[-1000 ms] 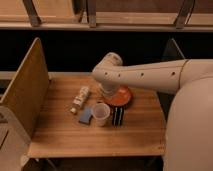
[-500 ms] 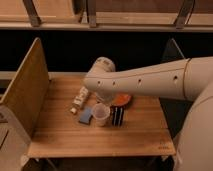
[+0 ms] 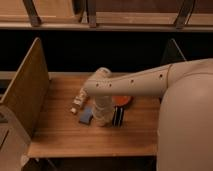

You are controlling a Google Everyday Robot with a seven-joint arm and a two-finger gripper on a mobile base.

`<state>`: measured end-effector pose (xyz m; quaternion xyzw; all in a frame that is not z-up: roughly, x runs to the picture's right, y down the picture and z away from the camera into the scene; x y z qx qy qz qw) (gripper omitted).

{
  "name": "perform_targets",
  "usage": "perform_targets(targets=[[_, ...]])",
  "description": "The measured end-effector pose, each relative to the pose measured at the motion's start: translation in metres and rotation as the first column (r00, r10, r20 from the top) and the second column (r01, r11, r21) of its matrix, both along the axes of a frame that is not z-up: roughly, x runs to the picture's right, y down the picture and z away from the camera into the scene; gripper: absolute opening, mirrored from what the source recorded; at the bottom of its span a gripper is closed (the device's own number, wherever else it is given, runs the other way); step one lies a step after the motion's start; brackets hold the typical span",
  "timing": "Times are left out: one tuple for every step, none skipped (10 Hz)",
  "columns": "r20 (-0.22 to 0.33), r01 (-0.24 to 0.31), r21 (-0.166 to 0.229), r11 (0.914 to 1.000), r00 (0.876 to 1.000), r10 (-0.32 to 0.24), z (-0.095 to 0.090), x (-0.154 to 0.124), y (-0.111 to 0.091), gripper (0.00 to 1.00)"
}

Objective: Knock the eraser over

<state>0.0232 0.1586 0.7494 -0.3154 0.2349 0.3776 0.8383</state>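
Eraser (image 3: pixel 118 116) stands upright on the wooden surface (image 3: pixel 65 135), at 3 o'clock of the gripper (image 3: pixel 102 119), just beside it. Whether the fingers are spread, I cannot tell. Blue pad (image 3: pixel 86 115) lies at 9 o'clock.

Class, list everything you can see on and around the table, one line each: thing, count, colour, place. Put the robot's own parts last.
eraser: one, black with pale stripes, upright, right of the gripper.
pad: one, blue-grey, flat, left of the gripper.
plate: one, orange, behind the eraser.
packet: one, pale, left of centre on the table.
table: one, wooden, with side panels.
arm: one, cream, reaching in from the right.
gripper: one, pale, lowered at the table's centre, beside the eraser.
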Motion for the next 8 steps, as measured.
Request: perform_targets(targets=[[-0.022,-0.001,-0.021,0.9998,1.000,0.001,0.005,0.008,0.001,0.00],[-0.059,0.002,-0.042,0.9991,0.998,-0.004,0.012,0.020,-0.002,0.00],[-0.097,0.011,-0.054,0.9985,0.995,-0.016,0.019,0.032,-0.010,0.00],[-0.116,0.019,-0.055,0.9983,0.993,-0.025,0.024,0.038,-0.018,0.00],[-0.126,0.033,-0.042,0.9986,0.991,-0.038,0.031,0.043,-0.030,0.00],[-0.122,0.054,-0.013,0.9985,0.991,-0.055,0.039,0.043,-0.045,0.00],[-0.108,0.080,0.026,0.9964,0.991,-0.077,0.045,0.039,-0.062,0.00],[-0.099,0.094,0.046,0.9945,0.991,-0.089,0.048,0.035,-0.070,0.00]])
